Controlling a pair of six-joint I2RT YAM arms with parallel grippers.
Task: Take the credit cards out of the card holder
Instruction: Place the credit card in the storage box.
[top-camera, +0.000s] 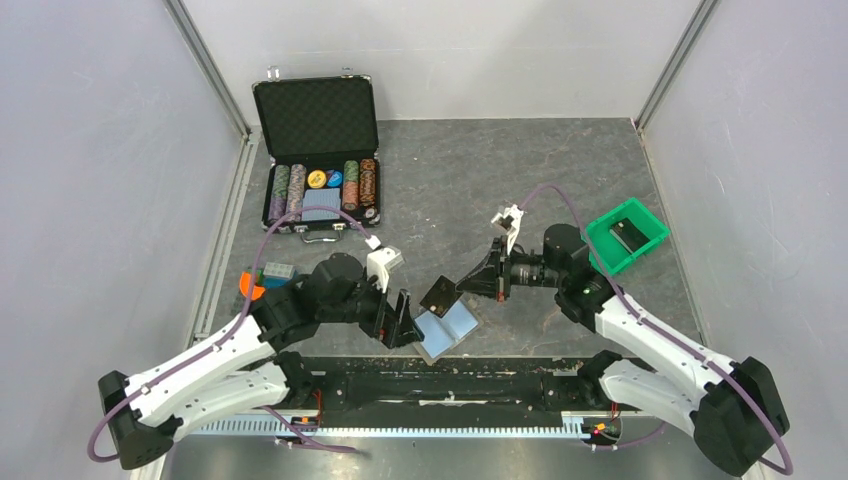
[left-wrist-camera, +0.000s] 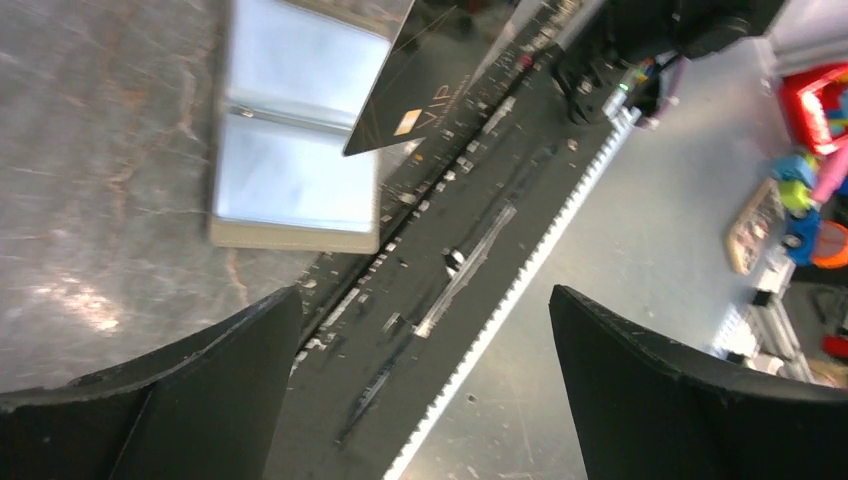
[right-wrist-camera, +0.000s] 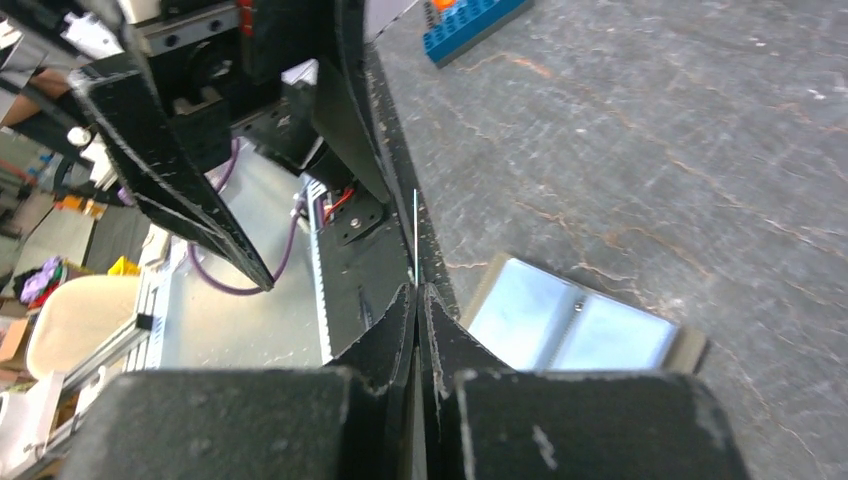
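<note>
We see right gripper (top-camera: 458, 288) clamped on a thin black rectangular card (top-camera: 440, 296) above the open tan bifold card holder (top-camera: 452, 328) at the near edge of the grey table (top-camera: 450, 180); left gripper (left-wrist-camera: 425, 300) spread, empty.

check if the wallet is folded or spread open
Spread open: the wallet lies flat, both pale-blue panels facing up either side of its crease.

Item 1: black credit card (left-wrist-camera: 425, 85). In the left wrist view we read "VIP" in pale capitals on its face, beside a gold chip. A finer line of print runs under it, which we cannot make out.

Item 2: chip case (top-camera: 320, 170). Markings on its chips are too small to read.
</note>
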